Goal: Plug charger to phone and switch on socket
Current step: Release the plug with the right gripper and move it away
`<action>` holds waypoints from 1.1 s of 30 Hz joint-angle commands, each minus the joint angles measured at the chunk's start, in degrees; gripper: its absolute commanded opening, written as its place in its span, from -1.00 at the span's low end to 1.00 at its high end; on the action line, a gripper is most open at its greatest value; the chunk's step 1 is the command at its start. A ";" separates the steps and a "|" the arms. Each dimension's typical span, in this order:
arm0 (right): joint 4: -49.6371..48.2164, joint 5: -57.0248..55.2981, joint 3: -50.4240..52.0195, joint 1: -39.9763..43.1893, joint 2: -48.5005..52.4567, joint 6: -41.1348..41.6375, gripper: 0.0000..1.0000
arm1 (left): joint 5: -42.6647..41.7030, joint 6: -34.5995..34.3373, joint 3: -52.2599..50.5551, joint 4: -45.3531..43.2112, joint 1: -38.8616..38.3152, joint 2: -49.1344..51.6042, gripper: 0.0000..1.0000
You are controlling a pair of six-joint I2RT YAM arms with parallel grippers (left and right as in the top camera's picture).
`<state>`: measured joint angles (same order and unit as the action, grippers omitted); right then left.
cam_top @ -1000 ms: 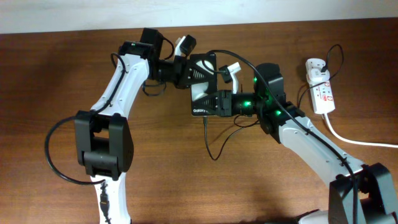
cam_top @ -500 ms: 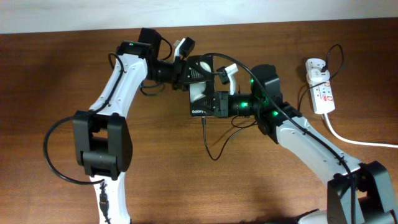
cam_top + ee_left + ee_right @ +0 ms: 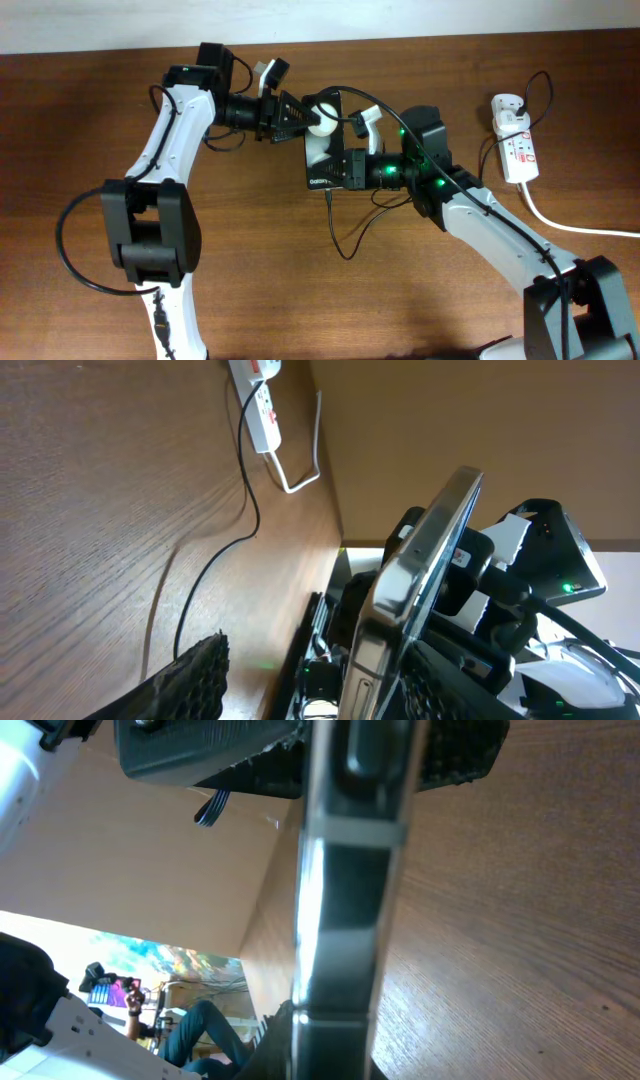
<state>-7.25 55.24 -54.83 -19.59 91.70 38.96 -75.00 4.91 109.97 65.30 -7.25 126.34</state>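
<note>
Right gripper (image 3: 348, 168) is clamped on the phone (image 3: 320, 178), holding it up flat above the table (image 3: 300, 300). Its own fingers are almost wholly cut off at the bottom of the right wrist view, where the phone's metal rim fills the middle.

Left gripper (image 3: 303, 113) sits at the end of the phone farthest from the right gripper, jaws spread. In the left wrist view one ribbed pad (image 3: 190, 680) stands well clear of the phone's rim, and the other is mostly hidden behind it.

The charger (image 3: 345, 235) loops on the wood just below the right gripper. Is its tip seated in the phone? Too small to tell.

The socket (image 3: 518, 148) lies well to the right of the right gripper, and its switch is unreadable.
</note>
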 commanded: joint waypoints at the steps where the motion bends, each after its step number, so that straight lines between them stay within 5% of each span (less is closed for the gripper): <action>1: -1.11 2.49 -0.68 -0.26 -1.20 -2.47 -0.87 | 7.76 -0.11 -0.07 -0.11 1.03 -0.35 0.16; 12: 2.14 0.57 -0.66 -0.26 -1.20 -2.69 -0.92 | 15.10 -0.11 -0.07 0.09 1.03 -0.35 0.18; 23: 13.97 -0.57 -0.68 -0.26 -1.20 -7.28 -0.92 | 42.01 -2.97 -0.07 1.22 1.03 -0.35 0.18; 33: 24.30 -6.80 -0.68 -0.15 -1.22 -14.43 -0.92 | 44.87 -2.97 -0.07 1.38 1.03 -0.35 0.25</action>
<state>14.96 51.16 -54.48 -19.59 92.09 28.95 -30.96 2.31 109.93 66.61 -6.39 126.23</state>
